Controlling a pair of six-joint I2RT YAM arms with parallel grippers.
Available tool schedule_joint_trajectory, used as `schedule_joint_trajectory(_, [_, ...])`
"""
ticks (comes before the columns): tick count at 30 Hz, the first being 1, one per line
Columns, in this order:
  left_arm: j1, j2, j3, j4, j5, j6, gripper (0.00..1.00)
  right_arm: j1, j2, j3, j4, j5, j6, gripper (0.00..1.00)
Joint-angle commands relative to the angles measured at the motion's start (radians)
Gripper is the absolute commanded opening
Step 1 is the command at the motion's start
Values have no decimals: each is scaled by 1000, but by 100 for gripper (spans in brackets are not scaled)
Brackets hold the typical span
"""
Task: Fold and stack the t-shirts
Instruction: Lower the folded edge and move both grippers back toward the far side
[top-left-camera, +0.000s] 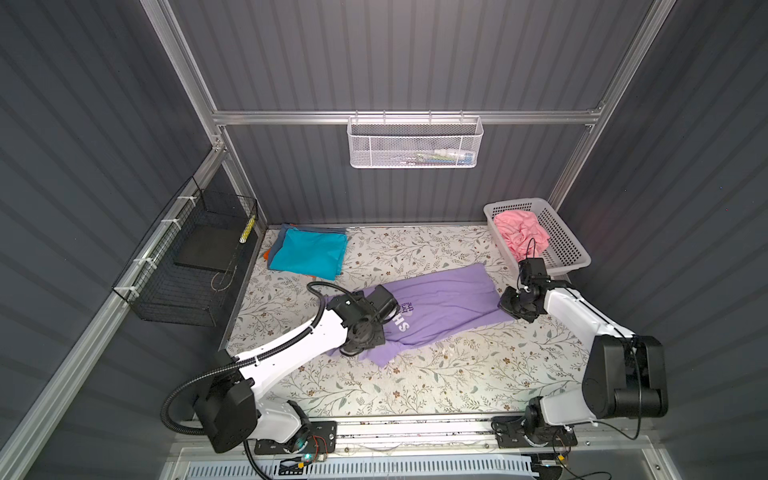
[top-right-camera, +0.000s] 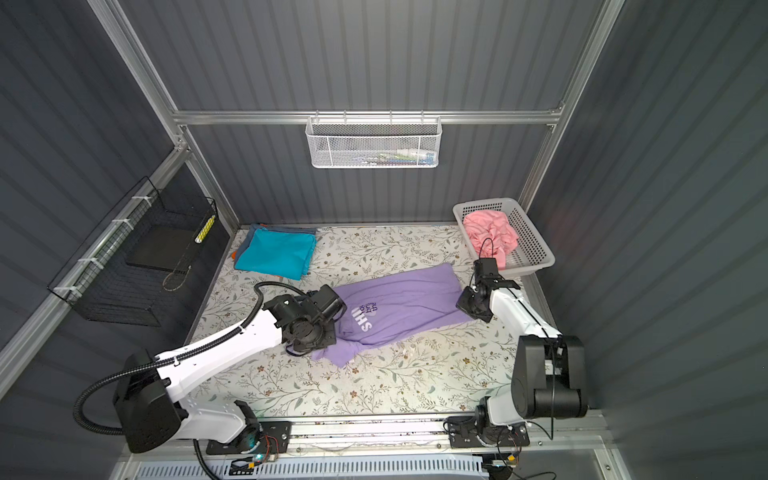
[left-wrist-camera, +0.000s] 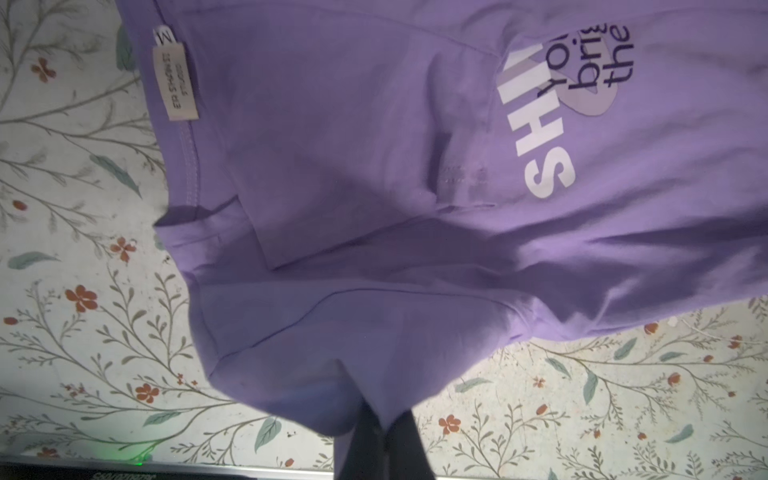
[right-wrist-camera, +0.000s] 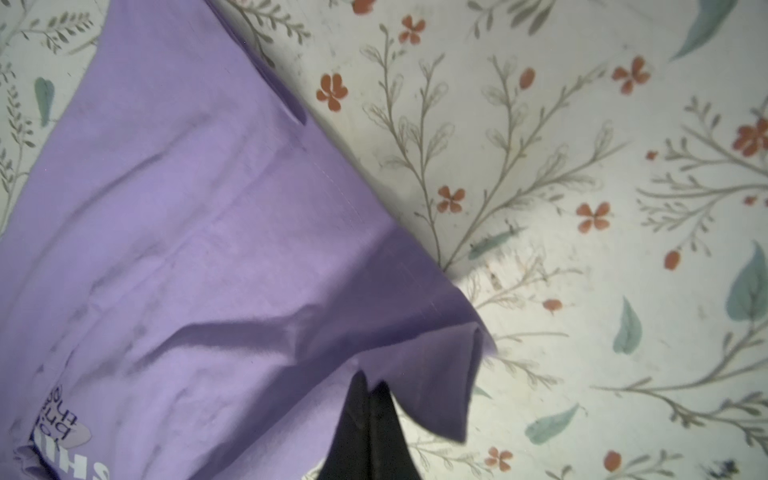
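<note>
**Both grippers pinched on lavender tee, fold lift under way**

Floral table (top-left-camera: 415, 386) carries everything. Lavender tee (top-left-camera: 449, 297) lies mid-table as a long band, print up, and is the landmark here. A folded pile topped by the teal tee (top-left-camera: 309, 253) sits well apart from the lavender tee, beyond its collar end at the back corner, with blue-grey and orange edges peeking out under it. White basket (top-left-camera: 575, 253) stands near the lavender tee's hem end, toward the back. The pink tee (top-left-camera: 519, 235) is crumpled inside it, not yet folded.

Left gripper (left-wrist-camera: 384, 417) is clenched on cloth at the collar end's near edge. It's probably the sleeve, but the view is too close to be sure. Right gripper (right-wrist-camera: 370, 386) is clamped on the hem's near corner, a doubled flap.

My read of the step: raise the near long edge and fold it over. To do it well:
- Lift both pinches together, level, with the cloth taut between them.
- Don't drag the far edge.
- Lay edge on edge and let go only once it's flat.
</note>
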Motion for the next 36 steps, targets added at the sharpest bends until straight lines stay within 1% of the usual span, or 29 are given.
schedule_joint_trajectory(1, [83, 27, 45, -68, 5, 133, 3, -4, 65, 72, -16, -7, -19, 0])
schedule_joint_trajectory(4, [155, 50, 67, -57, 35, 185, 3, -3, 140, 132, -11, -24, -22, 0])
schedule_joint_trajectory(7, [202, 82, 74, -34, 82, 218, 4, 3, 207, 184, -6, -32, -20, 0])
schedule_joint_trajectory(14, [257, 192, 70, 60, 173, 253, 7, 20, 318, 263, -6, -30, -33, 0])
schedule_joint_trajectory(18, [280, 249, 93, 69, 188, 278, 8, 33, 360, 308, -8, -21, -40, 1])
schedule_joint_trajectory(19, [288, 261, 101, 67, 190, 284, 9, 37, 368, 322, -14, -16, -42, 3])
schedule_joint_trajectory(20, [295, 272, 107, 67, 193, 289, 12, 40, 378, 334, -19, -11, -44, 8])
schedule_joint_trajectory(22, [317, 294, 122, 60, 202, 304, 18, 46, 390, 360, -30, 1, -51, 23])
schedule_joint_trajectory(26, [354, 322, 160, 45, 209, 335, 32, 74, 355, 374, -43, 34, -64, 30])
schedule_joint_trajectory(29, [396, 342, 198, 37, 195, 361, 37, 128, 281, 347, -38, 64, -81, 33])
schedule_joint_trajectory(33, [454, 343, 253, 26, 159, 372, 40, 266, 127, 230, 46, 52, -115, 36])
schedule_joint_trajectory(36, [456, 293, 246, 22, 136, 362, 41, 405, 56, 149, 116, -15, -142, 35])
